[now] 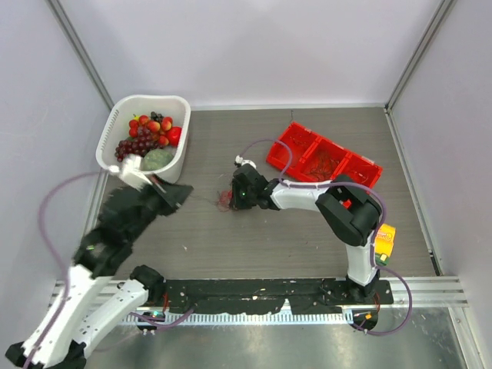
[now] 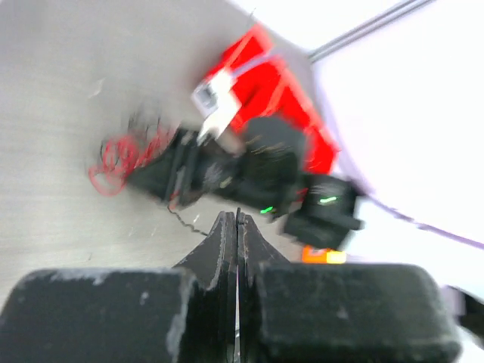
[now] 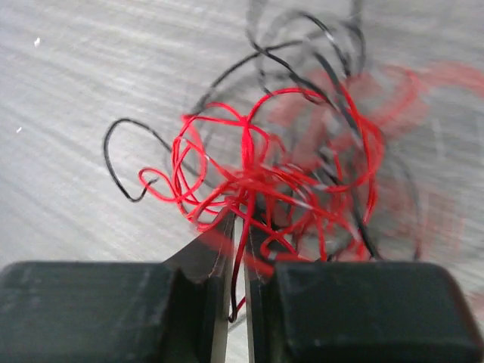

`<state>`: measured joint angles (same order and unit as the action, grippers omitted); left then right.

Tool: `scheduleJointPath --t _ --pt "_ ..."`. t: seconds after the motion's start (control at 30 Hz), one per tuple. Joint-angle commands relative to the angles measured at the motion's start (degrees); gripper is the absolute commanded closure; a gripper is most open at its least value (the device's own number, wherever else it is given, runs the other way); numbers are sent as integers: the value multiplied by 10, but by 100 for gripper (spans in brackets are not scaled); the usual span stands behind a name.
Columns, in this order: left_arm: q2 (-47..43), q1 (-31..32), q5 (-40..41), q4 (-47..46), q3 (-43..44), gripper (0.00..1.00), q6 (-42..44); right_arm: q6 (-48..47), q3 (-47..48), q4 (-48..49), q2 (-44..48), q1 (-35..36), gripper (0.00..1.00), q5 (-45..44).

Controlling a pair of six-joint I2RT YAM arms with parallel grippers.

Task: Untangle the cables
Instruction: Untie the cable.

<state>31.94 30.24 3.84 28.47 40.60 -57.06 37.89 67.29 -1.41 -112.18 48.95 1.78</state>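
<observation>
The cables (image 1: 223,201) are a small tangle of thin red and black wires lying on the grey table at its middle. My right gripper (image 1: 235,197) is at the tangle's right side. In the right wrist view it (image 3: 238,224) is shut on a red strand, with the tangle (image 3: 280,174) spread just beyond the tips. My left gripper (image 1: 187,194) is a little left of the tangle. In the left wrist view it (image 2: 238,219) is shut with a thin dark strand (image 2: 189,221) leading from its tips toward the blurred tangle (image 2: 117,159).
A white basket (image 1: 150,100) of fruit stands at the back left, close behind the left arm. A red compartment tray (image 1: 323,157) lies at the back right and also shows in the left wrist view (image 2: 261,72). Walls enclose the table on three sides.
</observation>
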Motion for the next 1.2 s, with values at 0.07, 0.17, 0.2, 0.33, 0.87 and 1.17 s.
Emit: scheduleJointPath --t 0.07,0.17,0.2,0.33,0.87,1.17 --pt "66 -4 85 202 461 100 254 -61 -9 -55 44 -27 80 -79" --pt "127 -4 76 229 617 100 296 -67 -15 -65 43 -30 74 -75" --pt "145 -3 73 229 665 100 306 -68 -16 -62 43 -32 72 -71" --pt "225 -4 69 259 828 100 330 -70 -23 -52 42 -35 69 -65" --pt "268 -4 39 182 743 100 303 -139 -14 -120 158 -39 39 -46" --pt "331 -4 73 173 716 100 314 -162 -67 -79 323 -25 31 102"
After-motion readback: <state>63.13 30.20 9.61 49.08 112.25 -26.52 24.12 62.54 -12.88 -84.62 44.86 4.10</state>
